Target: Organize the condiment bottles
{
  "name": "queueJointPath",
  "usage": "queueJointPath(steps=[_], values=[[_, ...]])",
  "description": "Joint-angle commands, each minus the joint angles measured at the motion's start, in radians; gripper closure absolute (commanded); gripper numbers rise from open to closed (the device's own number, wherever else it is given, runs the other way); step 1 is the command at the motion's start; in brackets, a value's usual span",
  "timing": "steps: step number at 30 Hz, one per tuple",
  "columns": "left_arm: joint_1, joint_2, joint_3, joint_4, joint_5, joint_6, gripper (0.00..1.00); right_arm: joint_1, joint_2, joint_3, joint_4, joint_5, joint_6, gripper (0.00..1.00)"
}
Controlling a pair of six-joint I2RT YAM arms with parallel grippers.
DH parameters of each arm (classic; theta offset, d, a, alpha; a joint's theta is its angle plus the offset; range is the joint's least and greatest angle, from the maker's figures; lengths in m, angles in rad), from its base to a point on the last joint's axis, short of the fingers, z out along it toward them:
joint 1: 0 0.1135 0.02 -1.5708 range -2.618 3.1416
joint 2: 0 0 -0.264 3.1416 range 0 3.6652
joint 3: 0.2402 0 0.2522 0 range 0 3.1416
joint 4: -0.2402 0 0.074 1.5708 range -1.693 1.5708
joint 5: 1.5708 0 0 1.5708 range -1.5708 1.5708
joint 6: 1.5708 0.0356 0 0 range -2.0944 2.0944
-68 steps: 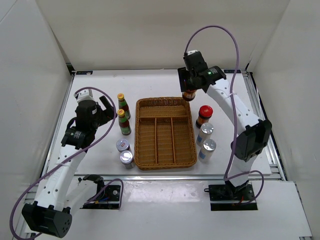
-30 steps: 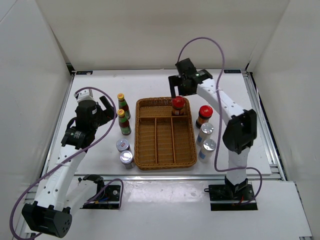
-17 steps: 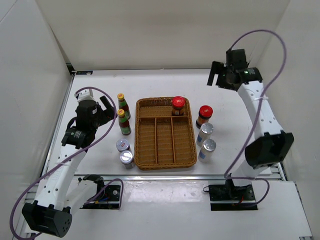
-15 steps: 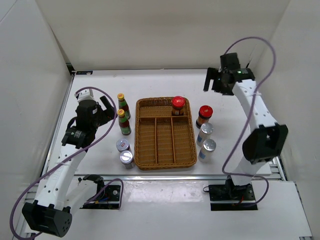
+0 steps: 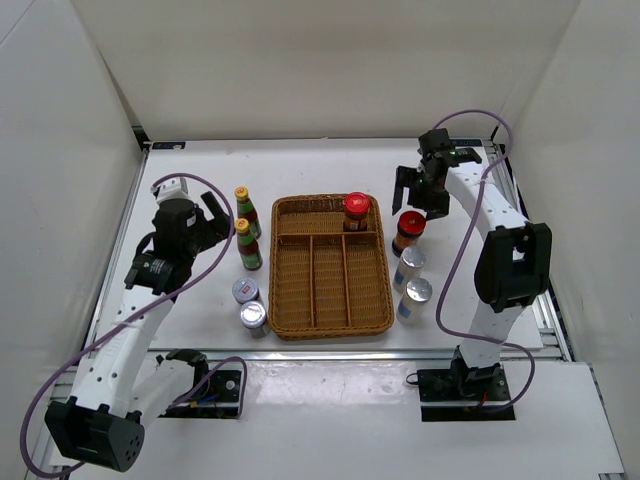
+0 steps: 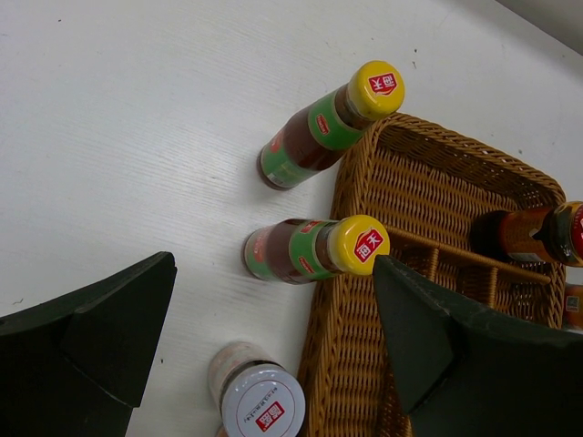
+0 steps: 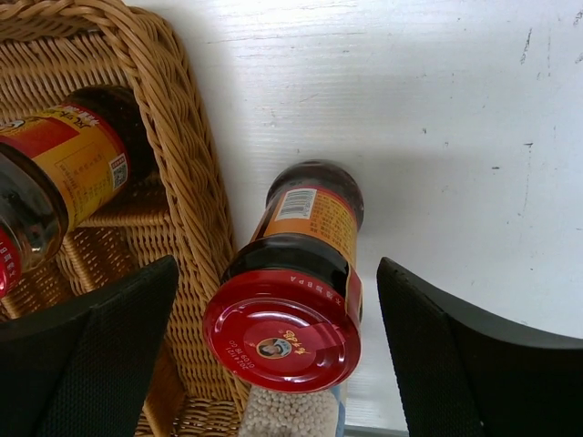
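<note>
One red-capped jar (image 5: 356, 212) stands in the wicker tray's (image 5: 300, 325) back compartment. A second red-capped jar (image 5: 408, 230) (image 7: 293, 309) stands on the table just right of the tray. My right gripper (image 5: 416, 198) (image 7: 278, 273) hangs over it, open, a finger on each side and not touching. Two white shakers (image 5: 410, 265) (image 5: 415, 298) stand in front of that jar. Left of the tray are two yellow-capped bottles (image 5: 243, 207) (image 6: 310, 248) and two silver-lidded jars (image 5: 245, 290) (image 5: 253, 316). My left gripper (image 5: 215, 215) (image 6: 273, 264) hovers open above them, holding nothing.
The tray's three long front compartments (image 5: 330, 280) hold nothing. White walls close in the table at the back and sides. In the right wrist view the tray's rim (image 7: 182, 164) runs close beside the jar on the table.
My right gripper let go of the jar in the tray, swung out to the back right, then came down around the second red-capped jar. The left arm has not moved.
</note>
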Motion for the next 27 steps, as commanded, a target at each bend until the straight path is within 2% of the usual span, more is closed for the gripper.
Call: queueJointPath(steps=[1, 4, 21, 27], values=[[-0.004, 0.000, 0.018, 0.004, 0.007, 0.007, 0.00, -0.003, -0.025, -0.013, 0.014, -0.017, 0.007, 0.07], [-0.004, 0.000, 0.018, 0.004, 0.007, 0.007, 0.00, -0.003, -0.034, -0.033, 0.032, 0.014, 0.007, 0.01], [-0.004, 0.000, 0.009, 0.004, -0.024, 0.007, 0.00, 0.006, -0.100, -0.081, 0.063, 0.023, 0.007, 0.00], [-0.004, 0.000, 0.009, 0.004, -0.024, 0.007, 0.00, 0.067, -0.101, -0.081, 0.050, 0.124, 0.007, 0.01]])
